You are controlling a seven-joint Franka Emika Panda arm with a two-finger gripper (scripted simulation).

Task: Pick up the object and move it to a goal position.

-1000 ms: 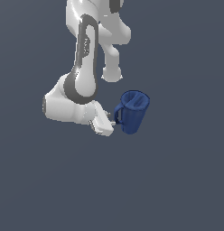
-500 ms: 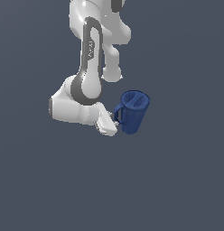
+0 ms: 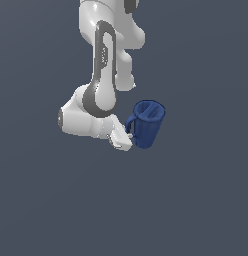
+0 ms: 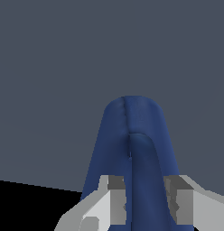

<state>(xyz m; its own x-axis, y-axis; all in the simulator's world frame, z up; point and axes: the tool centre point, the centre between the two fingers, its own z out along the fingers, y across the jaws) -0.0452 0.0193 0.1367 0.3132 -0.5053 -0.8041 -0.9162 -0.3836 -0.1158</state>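
One Franka arm (image 3: pixel 101 85) is descending from the upper centre of the exterior view, its white links bending down toward the middle of the frame. One dark blue mug (image 3: pixel 146 124) is sitting just right of centre in that view, rim tilted up and toward the exterior view's right, handle side facing the arm. One gripper (image 3: pixel 124 140) is meeting the mug at its lower left edge; in the wrist view the two grey fingers (image 4: pixel 114 198) are standing on either side of the mug's handle (image 4: pixel 145 180), narrowly parted and pressing against or nearly against it, so the claw is judged to be closing on the handle, though firm contact is too fine to confirm. No goal marker is showing in either view. Step in hand: securing the grasp. The next move is calling for a firm squeeze on the handle, then a steady lift, as the off-centre hold is likely to let the mug swing
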